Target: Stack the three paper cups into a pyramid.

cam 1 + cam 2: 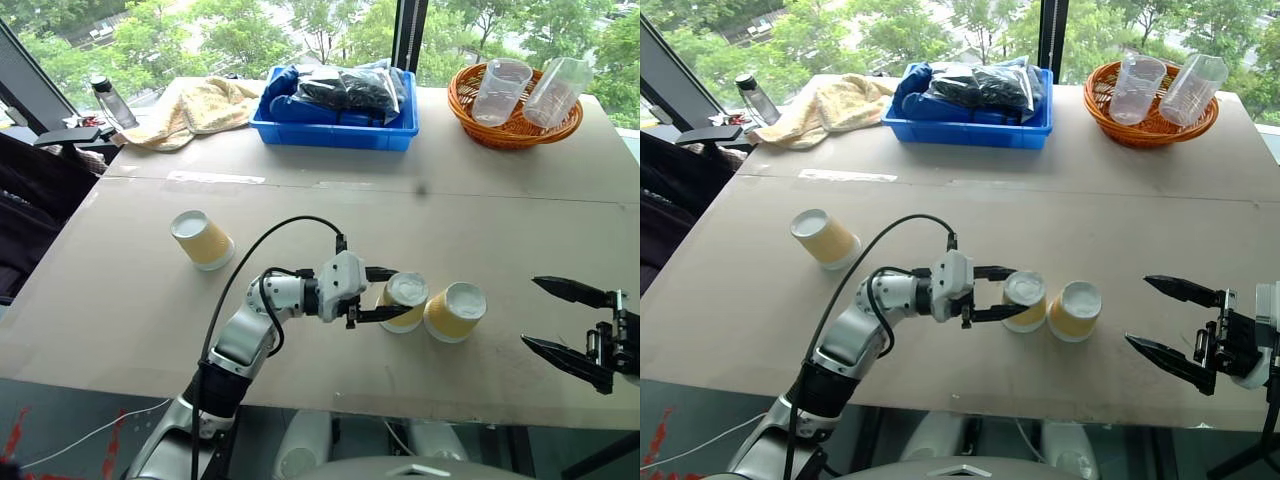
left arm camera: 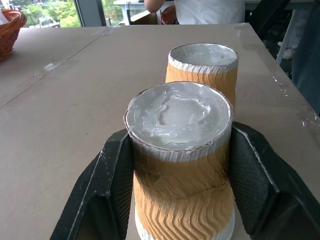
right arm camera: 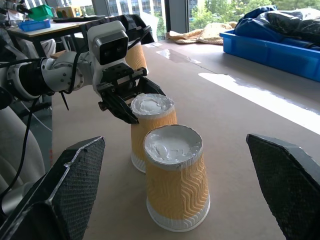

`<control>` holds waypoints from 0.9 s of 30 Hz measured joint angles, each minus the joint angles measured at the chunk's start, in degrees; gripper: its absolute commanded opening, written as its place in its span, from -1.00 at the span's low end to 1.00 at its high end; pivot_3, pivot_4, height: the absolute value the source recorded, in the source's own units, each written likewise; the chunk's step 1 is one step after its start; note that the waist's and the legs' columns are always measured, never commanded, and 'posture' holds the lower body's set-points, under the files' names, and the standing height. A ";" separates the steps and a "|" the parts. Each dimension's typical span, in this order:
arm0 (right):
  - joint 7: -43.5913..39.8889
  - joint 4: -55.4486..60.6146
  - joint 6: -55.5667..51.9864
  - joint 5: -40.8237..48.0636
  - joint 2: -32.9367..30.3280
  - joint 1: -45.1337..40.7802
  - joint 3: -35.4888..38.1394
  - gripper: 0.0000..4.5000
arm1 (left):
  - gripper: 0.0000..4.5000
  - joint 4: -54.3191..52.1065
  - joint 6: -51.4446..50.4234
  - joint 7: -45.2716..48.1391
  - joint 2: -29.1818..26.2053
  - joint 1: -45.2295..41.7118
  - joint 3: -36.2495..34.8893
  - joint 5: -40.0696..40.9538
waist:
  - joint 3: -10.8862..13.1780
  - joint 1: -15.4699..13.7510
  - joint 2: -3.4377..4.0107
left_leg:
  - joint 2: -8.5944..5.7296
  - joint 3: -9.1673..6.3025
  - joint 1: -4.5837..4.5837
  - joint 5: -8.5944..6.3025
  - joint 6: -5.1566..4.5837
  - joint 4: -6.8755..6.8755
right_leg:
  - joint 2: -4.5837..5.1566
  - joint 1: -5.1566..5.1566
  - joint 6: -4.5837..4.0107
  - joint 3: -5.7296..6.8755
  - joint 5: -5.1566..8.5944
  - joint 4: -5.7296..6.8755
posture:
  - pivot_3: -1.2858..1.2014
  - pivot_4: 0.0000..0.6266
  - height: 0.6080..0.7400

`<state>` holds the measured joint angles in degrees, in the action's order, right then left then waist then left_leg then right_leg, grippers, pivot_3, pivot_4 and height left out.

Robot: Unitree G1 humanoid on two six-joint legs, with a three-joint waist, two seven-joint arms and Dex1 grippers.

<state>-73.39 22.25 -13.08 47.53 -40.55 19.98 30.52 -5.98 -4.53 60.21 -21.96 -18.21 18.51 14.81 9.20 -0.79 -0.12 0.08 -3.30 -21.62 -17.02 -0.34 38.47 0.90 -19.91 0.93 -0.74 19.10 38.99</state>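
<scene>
The left gripper (image 1: 388,294) reaches in level from the left and is clamped on one cup (image 1: 404,301), a black finger (image 2: 111,185) pressed to each side of its ribbed tan wall. This held cup stands upside down on the table (image 1: 330,210), white base up and white rim down, squarely between the jaws.

A second cup (image 1: 455,311) stands inverted just beyond the fingertips of that gripper, beside the held cup on the side away from the wrist. In the left wrist view it rises right behind the held cup; whether the two touch I cannot tell.

The third cup (image 1: 202,239) is well apart, back behind the left wrist and farther up the table, standing upside down with its white base up.

The right gripper (image 1: 545,316) hovers near the table's near right edge with its jaws spread wide and nothing between them. Its open mouth faces the cup pair: the second cup is nearest its fingertips, with a clear gap, and the held cup is behind that.

At the far edge sit a blue bin (image 1: 333,105), a towel (image 1: 195,108), a bottle (image 1: 111,100) and an orange basket (image 1: 512,115) with two clear cups (image 1: 497,90).
</scene>
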 measured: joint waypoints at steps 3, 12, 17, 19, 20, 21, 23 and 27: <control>0.02 0.12 -0.04 0.19 -0.01 -0.17 -0.01 1.00 | 0.89 0.33 0.55 -0.49 0.14 0.14 -0.06 -0.07 | 0.00 0.00 0.00 | 0.00 0.00 0.00 0.00 0.00 0.01 | 0.00 0.00 0.00 0.00 0.00 0.00 | 0.03 -0.52 1.00; -0.15 -0.04 -0.48 0.43 -0.69 -1.76 -0.20 1.00 | 0.98 -5.36 -0.40 -0.52 -4.40 6.64 -3.15 2.50 | 0.00 0.28 0.01 | 0.02 -0.01 0.00 0.00 0.00 -0.01 | 0.00 -0.02 0.00 -0.01 0.00 0.00 | 0.03 -0.52 1.00; -0.44 -1.07 -0.51 0.52 -1.21 -2.48 -0.22 1.00 | 0.98 -14.47 -0.98 -4.96 -7.42 13.72 -12.22 5.47 | -0.02 0.02 0.05 | 0.03 -0.02 0.01 -0.05 -0.08 -0.01 | 0.03 0.02 0.00 0.00 0.00 -0.05 | 0.03 -0.52 1.00; -0.50 -1.54 -0.51 0.60 -1.25 -3.02 -0.27 1.00 | 0.98 -16.48 1.05 -9.88 -5.59 17.60 -15.74 3.94 | -0.02 -0.01 0.04 | 0.03 -0.02 0.01 -0.11 -0.20 -0.01 | 0.04 0.03 0.00 0.00 0.00 -0.07 | 0.03 -0.52 1.00; -0.53 -2.00 -0.54 0.60 -1.27 -3.41 -0.40 1.00 | 0.98 -17.14 1.81 -12.53 -4.76 18.91 -17.05 3.12 | -0.01 -0.17 0.02 | 0.02 -0.05 0.00 -0.12 -0.20 0.01 | 0.04 0.03 0.00 0.03 0.00 -0.06 | 0.03 -0.52 1.00; -0.69 -2.32 -0.58 0.66 -1.32 -4.02 -0.50 1.00 | 0.98 -17.98 2.60 -15.03 -3.72 20.11 -18.27 1.84 | -0.01 -0.16 0.02 | 0.02 -0.04 0.01 -0.12 -0.21 0.01 | 0.04 0.03 0.00 0.03 0.00 -0.05 | 0.03 -0.52 1.00; -1.14 -2.80 -1.24 1.45 -1.65 -6.04 -1.05 1.00 | 0.98 -20.68 4.24 -23.37 0.54 23.69 -21.53 -2.90 | -0.01 0.07 0.02 | 0.02 0.01 0.03 -0.13 -0.22 0.00 | 0.04 0.06 0.00 -0.04 0.00 -0.06 | 0.03 -0.52 1.00; -1.20 -3.33 -3.71 4.06 -2.29 -11.66 -2.70 1.00 | 0.98 -23.62 4.09 -39.89 8.26 30.18 -29.09 -12.02 | 0.01 0.32 -0.01 | 0.03 -0.03 0.09 -0.13 -0.23 -0.02 | 0.00 0.07 0.00 -0.01 0.00 -0.03 | 0.03 -0.52 1.00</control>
<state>-74.59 18.92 -16.79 51.59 -42.83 8.32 27.82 -29.60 -0.44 20.32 -13.70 11.97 -10.58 2.78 9.20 -0.47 -0.13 0.10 -3.33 -21.54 -17.15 -0.57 38.44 0.90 -19.84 0.92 -0.76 19.10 38.96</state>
